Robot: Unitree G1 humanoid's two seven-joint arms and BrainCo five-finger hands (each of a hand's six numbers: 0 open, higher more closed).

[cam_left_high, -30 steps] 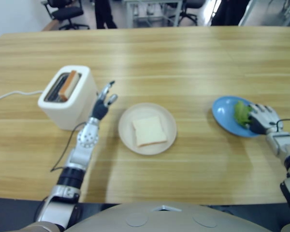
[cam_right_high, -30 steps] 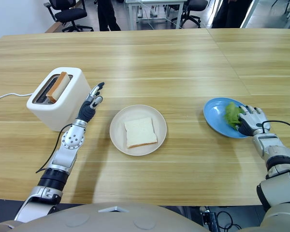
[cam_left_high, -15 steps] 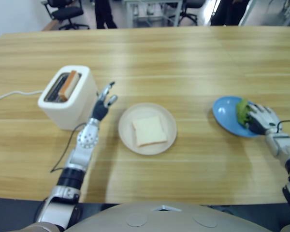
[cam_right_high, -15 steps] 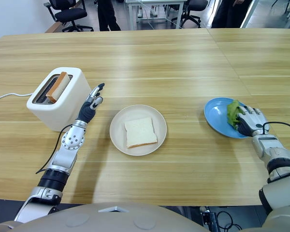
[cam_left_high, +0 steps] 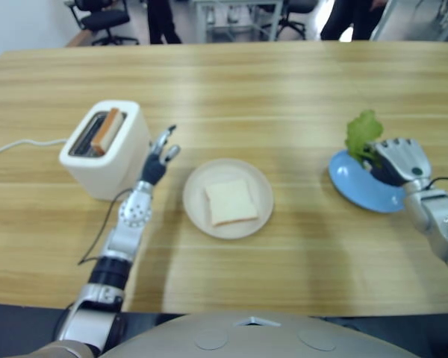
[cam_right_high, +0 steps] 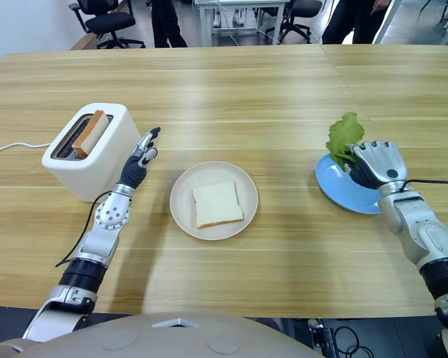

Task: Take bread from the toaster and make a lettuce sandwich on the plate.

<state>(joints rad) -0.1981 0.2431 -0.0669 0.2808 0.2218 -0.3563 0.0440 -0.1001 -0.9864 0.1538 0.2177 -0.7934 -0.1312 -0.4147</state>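
At the left of the frame a white toaster stands on the wooden table, with a white cord running off to the left edge. One slice of bread stands upright in its slot, the browned crust rising above the top.

Just to the right of the toaster is the left hand, its forearm coming up from the lower left. The fingers are stretched out and point toward the upper right. They hold nothing. The hand is close beside the toaster's right wall, and it cannot be told whether it touches it.

In the middle of the frame lies a round cream plate. A second slice of white bread lies flat on it, slightly turned, and nothing is on top of that slice.

At the right a blue plate rests on the table, well apart from the cream plate. The right hand is above the blue plate's upper part, fingers clenched around a leaf of green lettuce. The leaf sticks up and to the left from the grasp, clear of the blue plate's surface.
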